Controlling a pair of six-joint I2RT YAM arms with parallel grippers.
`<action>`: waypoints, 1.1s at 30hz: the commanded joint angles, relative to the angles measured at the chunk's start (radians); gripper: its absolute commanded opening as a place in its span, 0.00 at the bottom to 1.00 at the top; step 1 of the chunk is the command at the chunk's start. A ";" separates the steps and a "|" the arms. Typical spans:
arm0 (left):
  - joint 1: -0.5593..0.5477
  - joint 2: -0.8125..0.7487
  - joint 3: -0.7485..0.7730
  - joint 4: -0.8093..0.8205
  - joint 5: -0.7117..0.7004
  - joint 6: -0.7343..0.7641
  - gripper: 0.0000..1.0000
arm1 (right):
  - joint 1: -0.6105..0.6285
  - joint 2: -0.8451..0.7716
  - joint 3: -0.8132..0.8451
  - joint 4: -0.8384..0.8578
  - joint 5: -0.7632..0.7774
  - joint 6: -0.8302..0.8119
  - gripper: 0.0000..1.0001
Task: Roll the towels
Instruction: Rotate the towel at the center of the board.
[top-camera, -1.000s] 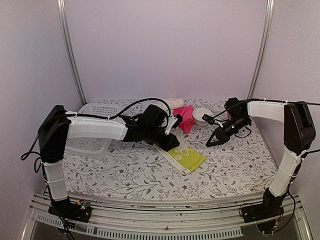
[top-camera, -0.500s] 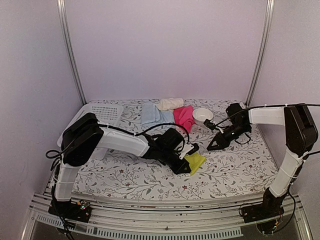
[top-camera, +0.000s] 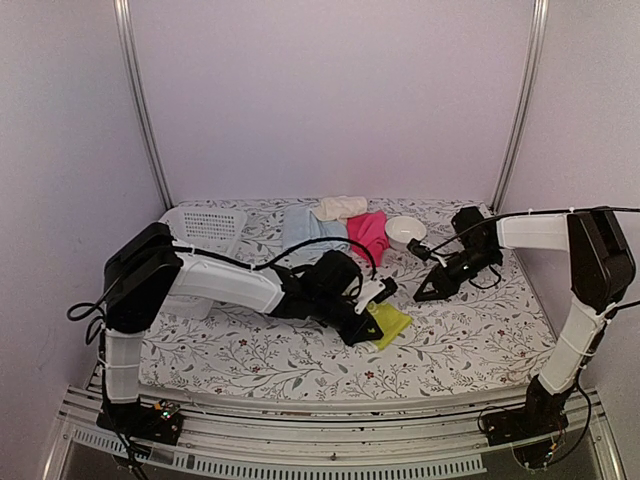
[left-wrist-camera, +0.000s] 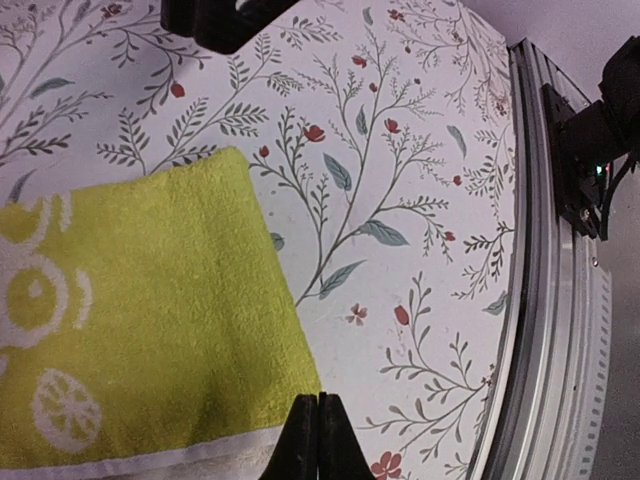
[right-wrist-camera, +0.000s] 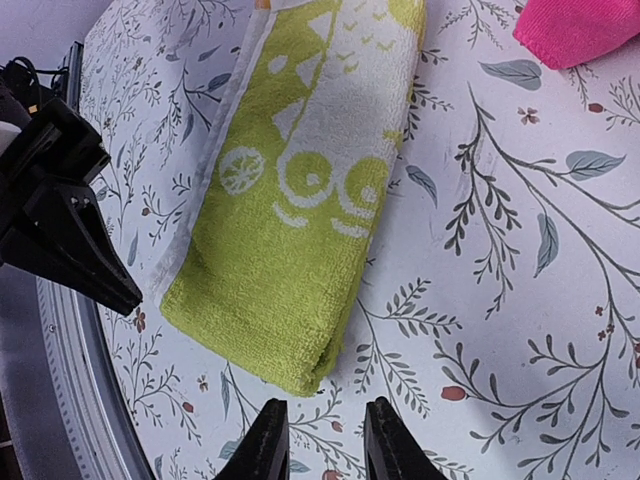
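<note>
now that the yellow-green towel (right-wrist-camera: 300, 250) is lying doubled over instead of flat, your left jaws are sitting shut at its white hem, grip unclear; your right jaws are hovering part-open, empty, towel just ahead. rolling is only beginning.

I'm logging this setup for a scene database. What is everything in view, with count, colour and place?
yellow-green towel: 1, yellow-green with white pattern, folded, front centre
pink towel: 1, hot pink, crumpled, back centre
light blue towel: 1, light blue, left of the pink towel
cream towel: 1, cream, back edge
bowl: 1, white, right of the pink towel
basket: 1, white, back left
table covering: 1, white floral print, over the table
left gripper: 1, black, shut at the yellow-green towel's corner
right gripper: 1, black, open, empty, right of that towel
</note>
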 joint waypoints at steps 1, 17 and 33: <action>-0.023 0.045 -0.016 0.033 0.043 -0.009 0.02 | 0.004 0.025 0.008 -0.022 -0.040 -0.019 0.27; -0.026 0.015 -0.176 0.048 0.007 -0.003 0.00 | 0.154 0.192 0.053 -0.144 0.125 0.024 0.20; 0.000 -0.207 -0.263 -0.031 -0.107 0.063 0.02 | 0.176 -0.023 -0.013 -0.330 0.111 -0.066 0.27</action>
